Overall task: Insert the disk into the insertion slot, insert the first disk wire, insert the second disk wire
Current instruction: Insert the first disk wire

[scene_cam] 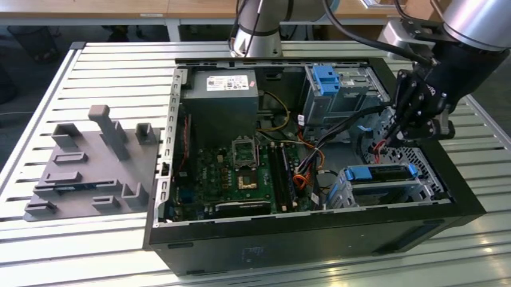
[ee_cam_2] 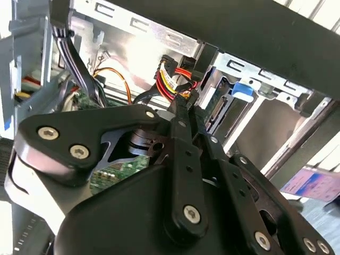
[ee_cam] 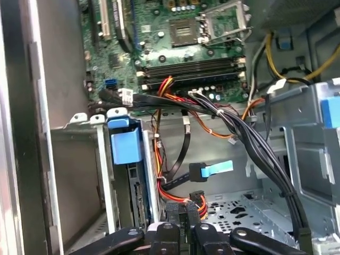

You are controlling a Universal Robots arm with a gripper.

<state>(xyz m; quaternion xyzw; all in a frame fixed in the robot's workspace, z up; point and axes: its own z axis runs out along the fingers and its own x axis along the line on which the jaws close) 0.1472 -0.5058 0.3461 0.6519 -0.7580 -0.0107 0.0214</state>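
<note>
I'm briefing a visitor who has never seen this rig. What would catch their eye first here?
The open computer case dominates the slatted table, its green motherboard bare in the middle. At the exterior view's right, the black gripper hangs over the case among loose cables, near the blue-framed disk seated in the insertion slot.

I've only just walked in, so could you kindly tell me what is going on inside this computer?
A robot arm is working inside the open computer case. The disk, in its blue carrier, already sits in the insertion slot. The gripper hangs right beside it, close to a bundle of red and orange wires. A blue-tipped cable end lies free nearby.
</note>
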